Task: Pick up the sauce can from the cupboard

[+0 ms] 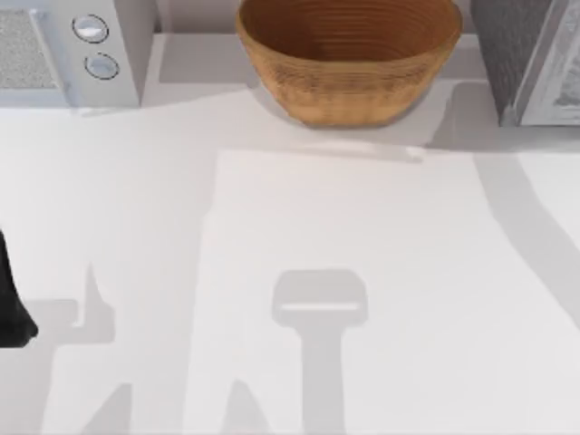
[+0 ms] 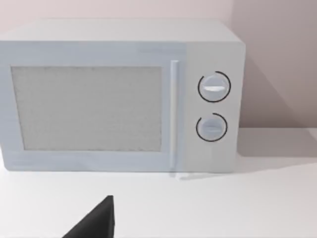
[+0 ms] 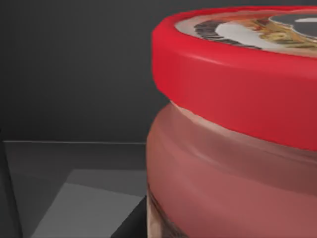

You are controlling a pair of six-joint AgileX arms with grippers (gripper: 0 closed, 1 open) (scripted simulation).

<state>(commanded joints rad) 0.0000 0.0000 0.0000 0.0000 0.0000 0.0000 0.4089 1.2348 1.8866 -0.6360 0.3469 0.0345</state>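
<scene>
The white table [image 1: 272,272] took up most of the top view; a white microwave [image 2: 119,94] sat at its far left corner, a woven basket [image 1: 349,59] at the far middle, and a grey cupboard [image 1: 526,59] at the far right. The sauce can [image 3: 233,144], red lid and reddish body, sat right up close in the right wrist view against dark walls. My left arm [image 1: 11,304] was parked at the table's left edge; can't tell how either gripper's fingers stood.

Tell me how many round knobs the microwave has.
2. Both sit on the microwave front panel, beside the door: the upper knob directly above the lower knob. None seems hidden.
</scene>
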